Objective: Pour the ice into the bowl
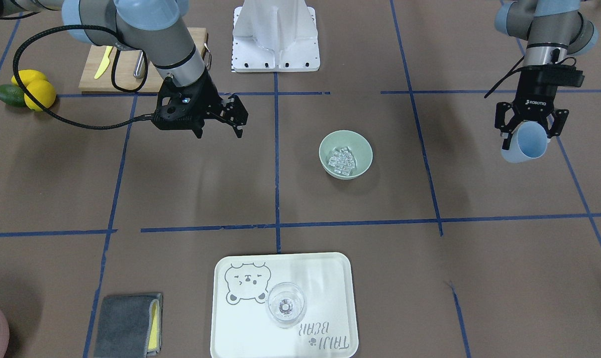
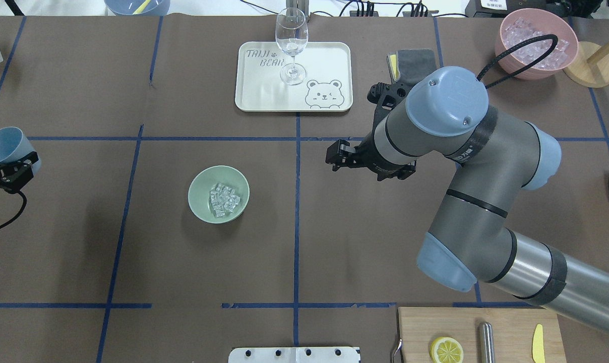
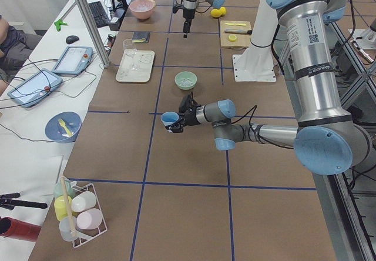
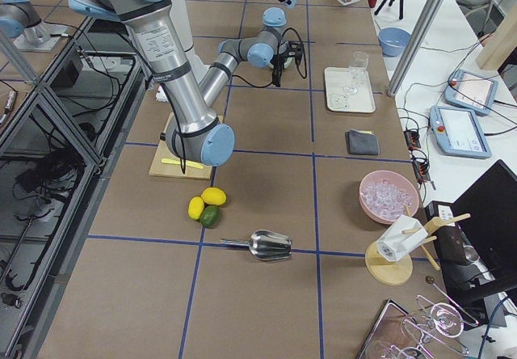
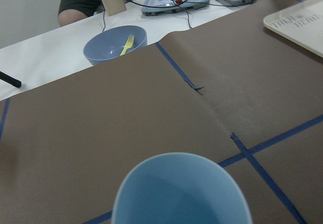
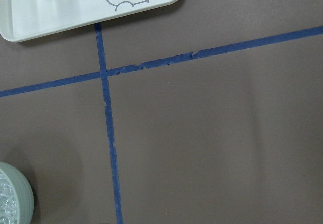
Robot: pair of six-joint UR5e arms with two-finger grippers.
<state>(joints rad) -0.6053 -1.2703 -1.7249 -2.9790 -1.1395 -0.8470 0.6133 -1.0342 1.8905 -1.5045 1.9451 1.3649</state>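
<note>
Overhead exterior: ice [image 2: 224, 198] sits in the bowl [image 2: 196, 194], mid-worktop, just left of the centre tape line. Left hand [image 1: 528, 134] is clamped on the pale blue cup [image 2: 4, 146] at the far left edge, well apart from the bowl, which lies to its right, toward centre. Left wrist view: the visible part of the cup's inside shows no cubes. Right hand [image 2: 333, 155] is spread open, holds nothing and hovers right of the centre line. It's the nearer of the two to the bowl. My read: pour looks done. Any top-up falls to the left arm, with a long sideways run to the rim.
</note>
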